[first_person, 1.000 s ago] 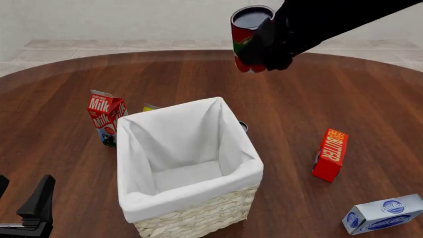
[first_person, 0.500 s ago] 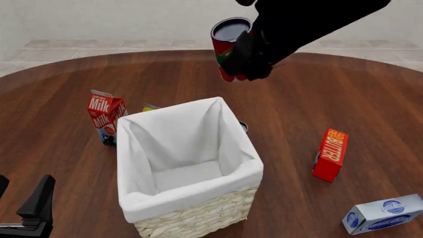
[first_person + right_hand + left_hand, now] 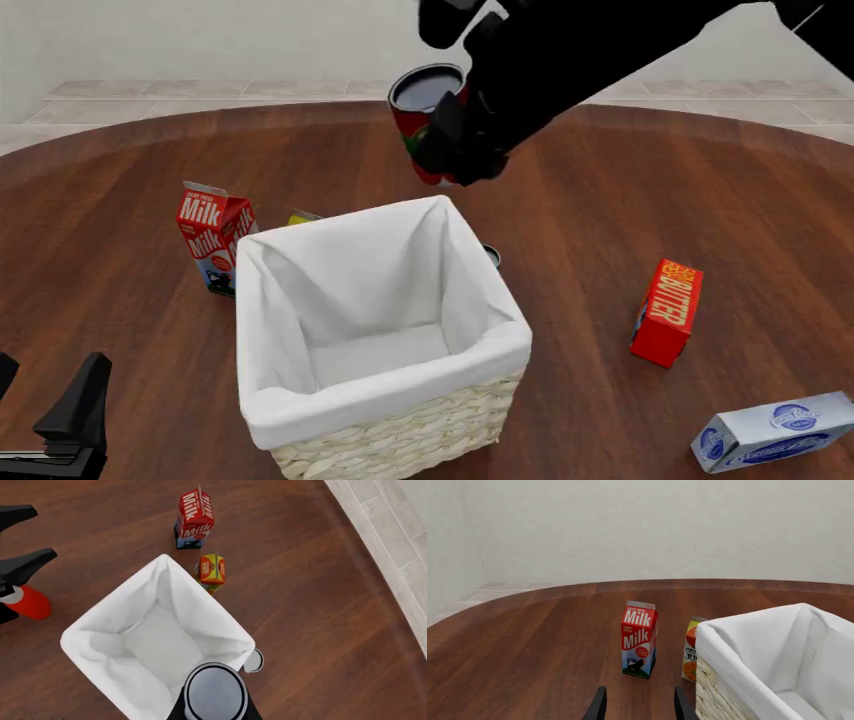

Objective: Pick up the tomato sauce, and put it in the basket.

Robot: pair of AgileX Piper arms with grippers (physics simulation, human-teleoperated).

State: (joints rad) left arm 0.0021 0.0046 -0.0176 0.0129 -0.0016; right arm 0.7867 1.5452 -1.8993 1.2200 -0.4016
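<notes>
The tomato sauce [image 3: 419,97], a red-labelled can with a grey lid, hangs in the air, held by my right gripper [image 3: 451,140], which is shut on its side. It is above the far rim of the basket [image 3: 387,388], a big wicker basket with a white liner and nothing in it. In the right wrist view the can's lid [image 3: 215,694] is over the basket's rim [image 3: 87,636]. My left gripper [image 3: 60,430] is open and empty, low at the near left. In its wrist view [image 3: 637,710] it is beside the basket [image 3: 740,630].
A milk carton [image 3: 211,235] and an orange juice carton [image 3: 303,216] stand left of and behind the basket. A small grey-lidded can [image 3: 491,255] sits at its far right side. A red butter box [image 3: 666,312] and a blue-white box [image 3: 774,430] are on the right.
My right gripper has carried the can leftward and a little down, from the far right side to just above the basket's far rim. The left arm has not moved.
</notes>
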